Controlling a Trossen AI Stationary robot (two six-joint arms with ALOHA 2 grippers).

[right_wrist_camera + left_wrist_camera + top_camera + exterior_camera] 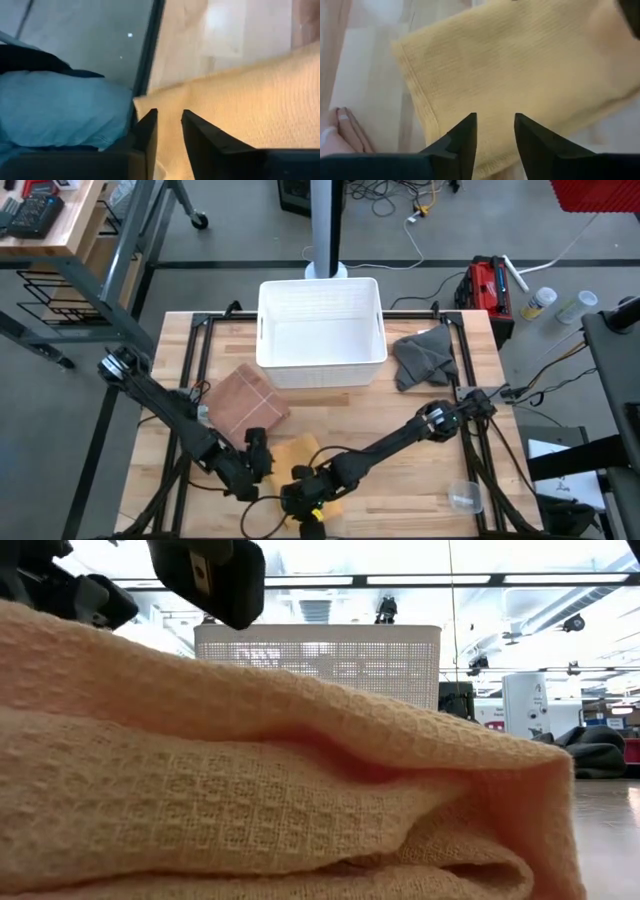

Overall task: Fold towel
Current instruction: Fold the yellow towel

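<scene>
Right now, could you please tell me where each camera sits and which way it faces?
High view: overhead, looking down; both arms over the yellow waffle-weave towel.
Low view: table height, looking across the towel at the white plastic basket.
Left wrist view: on the left arm; left end effector open above the towel.
Right wrist view: on the right arm; right end effector open at the towel's edge.
All four show the towel.

Looking like a robotics lab or workshop: wooden counter (pixel 400 450) sitting on a grey concrete floor (pixel 240 230), cables (pixel 400 205) trailing across it. Strip ceiling lights (pixel 420 580) glowing overhead, a red toolbox (pixel 487 285) standing beside the counter.
</scene>
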